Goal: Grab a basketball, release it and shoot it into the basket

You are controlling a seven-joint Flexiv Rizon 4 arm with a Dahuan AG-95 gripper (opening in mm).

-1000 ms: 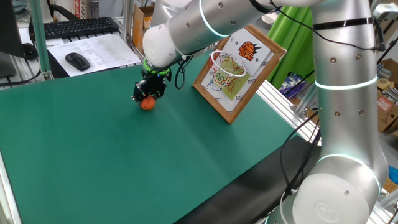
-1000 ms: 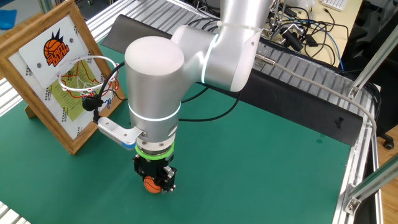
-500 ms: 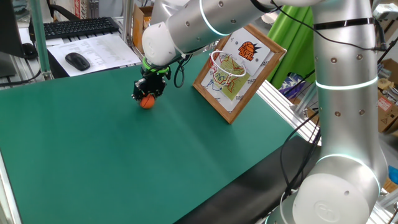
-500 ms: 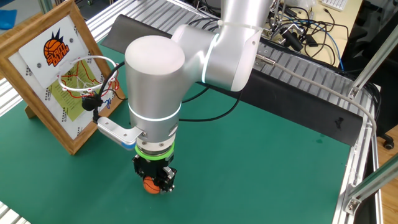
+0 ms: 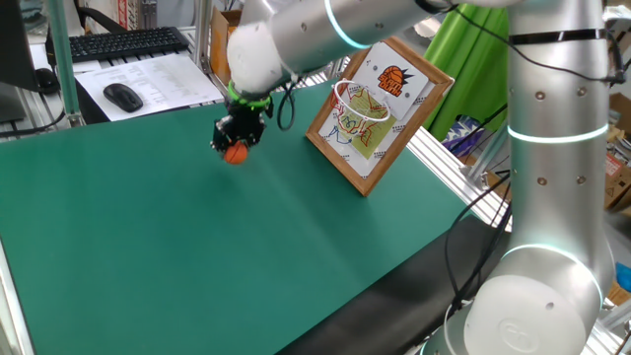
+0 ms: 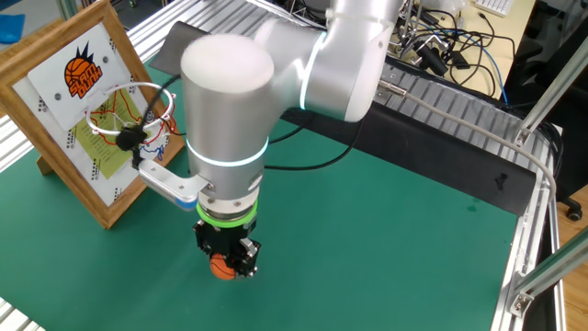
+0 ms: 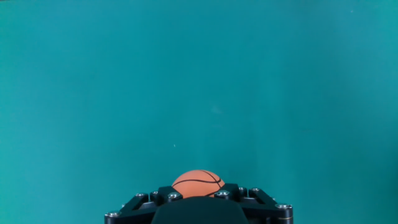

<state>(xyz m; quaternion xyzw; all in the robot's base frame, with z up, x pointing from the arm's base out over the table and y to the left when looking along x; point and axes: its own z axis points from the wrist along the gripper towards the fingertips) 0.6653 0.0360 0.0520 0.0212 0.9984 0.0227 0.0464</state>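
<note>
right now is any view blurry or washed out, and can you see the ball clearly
Hand view: basketball sharp, mat a flat teal cast. One fixed view: arm and gripper blurred by motion, ball small under the gripper. The other fixed view: glare on the arm's shell, ball partly hidden.

One basketball (image 5: 236, 153), one basket (image 5: 359, 102), two keyboards (image 5: 125, 41), one mouse (image 5: 123, 97).

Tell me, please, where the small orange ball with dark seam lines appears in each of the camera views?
One fixed view: the small orange ball is upper left of centre, in the black gripper over the green mat.
The other fixed view: bottom, left of centre, under the silver arm.
Hand view: bottom centre, between the jaws.
Shared landmark: the green mat.
</note>
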